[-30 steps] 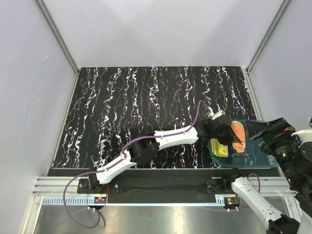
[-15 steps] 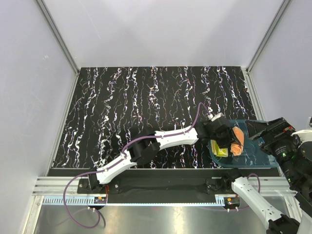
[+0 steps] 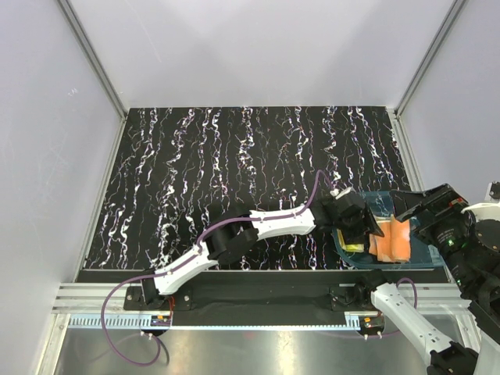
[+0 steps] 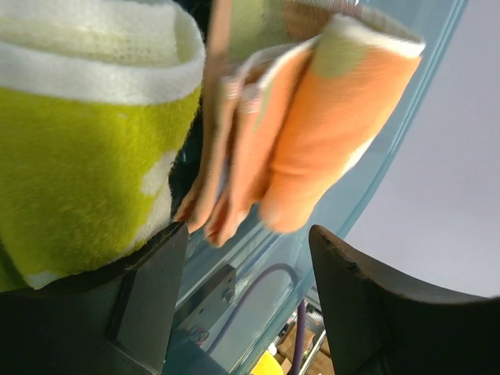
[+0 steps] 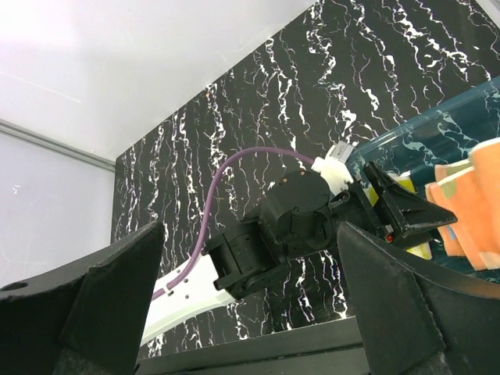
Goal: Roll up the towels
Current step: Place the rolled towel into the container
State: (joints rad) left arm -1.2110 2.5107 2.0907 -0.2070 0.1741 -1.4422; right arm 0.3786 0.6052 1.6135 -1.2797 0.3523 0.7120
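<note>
The main risk, as I judge it, is the orange towel (image 3: 393,241) coming undone: in the top view it lies spread as a loose folded slab in the translucent blue tray (image 3: 412,259) rather than as a tight roll, and in the left wrist view its layers fan apart at the near end. With nothing pinching it, the soft cloth can relax further or drape over the tray's rim. A second risk is a snag: the left gripper (image 3: 361,224) sits right against both cloths, so a finger could drag a loose edge out as it leaves.

Nearest, at the right edge of the scene, the right gripper (image 5: 258,305) hangs with its jaws spread fully, holding nothing; the tray and towels lie beyond its fingers, well apart from them.

Farther in, the left gripper's jaws stand apart, with no grip on either cloth. The orange towel lies just beyond and between its fingertips, toward the right one. The yellow towel (image 4: 82,148), rolled with its pale edging showing, sits just left of the orange one, close against the left finger (image 4: 148,305).
</note>
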